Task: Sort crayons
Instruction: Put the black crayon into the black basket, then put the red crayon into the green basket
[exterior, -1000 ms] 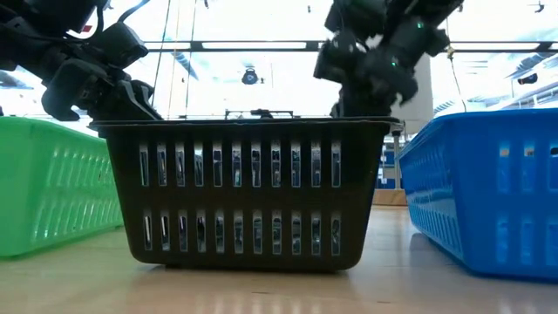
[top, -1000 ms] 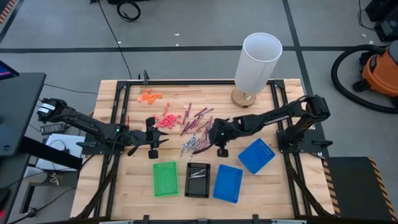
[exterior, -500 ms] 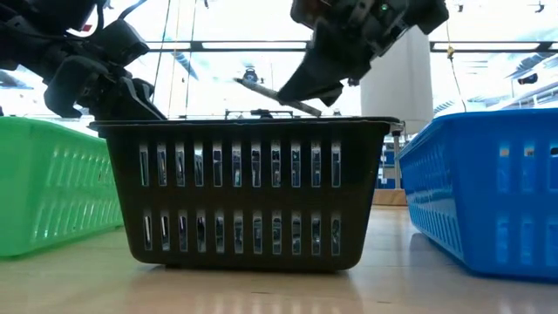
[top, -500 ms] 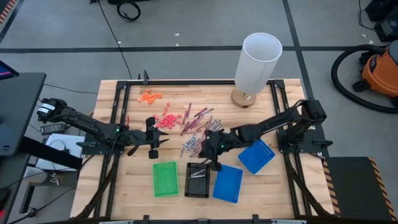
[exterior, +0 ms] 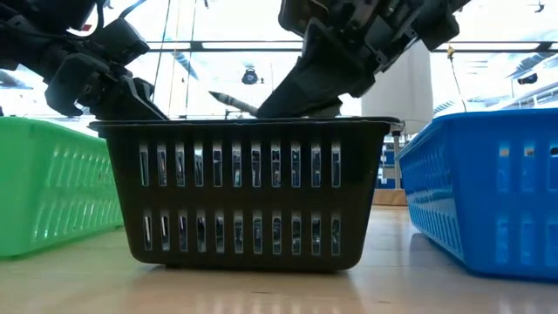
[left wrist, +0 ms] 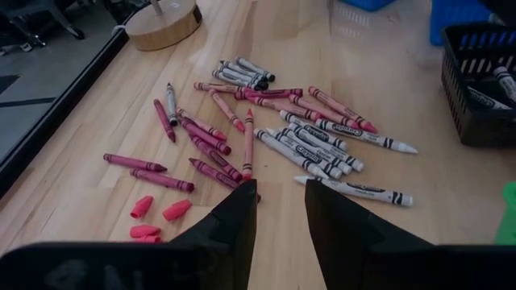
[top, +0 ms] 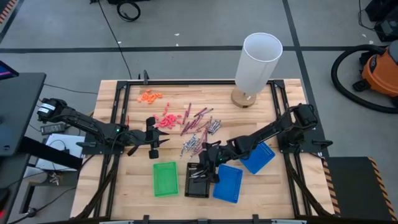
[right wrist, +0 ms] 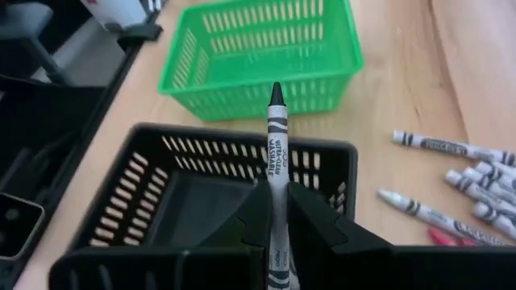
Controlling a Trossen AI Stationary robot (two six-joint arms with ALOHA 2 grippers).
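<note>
Maroon and grey crayons (top: 198,134) lie loose in the middle of the table, and they also show in the left wrist view (left wrist: 274,121). My right gripper (right wrist: 276,205) is shut on one grey crayon (right wrist: 276,149) above the black tray (top: 198,180). That tray stands between the green tray (top: 165,178) and a blue tray (top: 228,183). Grey crayons (top: 198,174) lie inside the black tray. My left gripper (left wrist: 280,209) stands open at the left of the pile, with nothing between its fingers. My right gripper pinches the grey crayon's blunt half (right wrist: 276,193) between its two fingers. The crayon lies along the fingers, and its black pointed end (right wrist: 276,93) sticks out ahead. The fingers come slanting down from the table's right. The crayon hangs clear above the black tray's rim (exterior: 240,125), tilted.
A second blue tray (top: 256,155) lies tilted at the right. A tall white cylinder (top: 258,62) on a round wooden base stands at the far edge. Orange bits (top: 150,96) and pink bits (top: 165,119) lie far left of the pile.
My right gripper has carried the grey crayon from the pile toward the table's near edge and a little left. It has stayed about as high and tipped further down, and it now stands over the black tray. Its fingers have stayed shut on the crayon.
</note>
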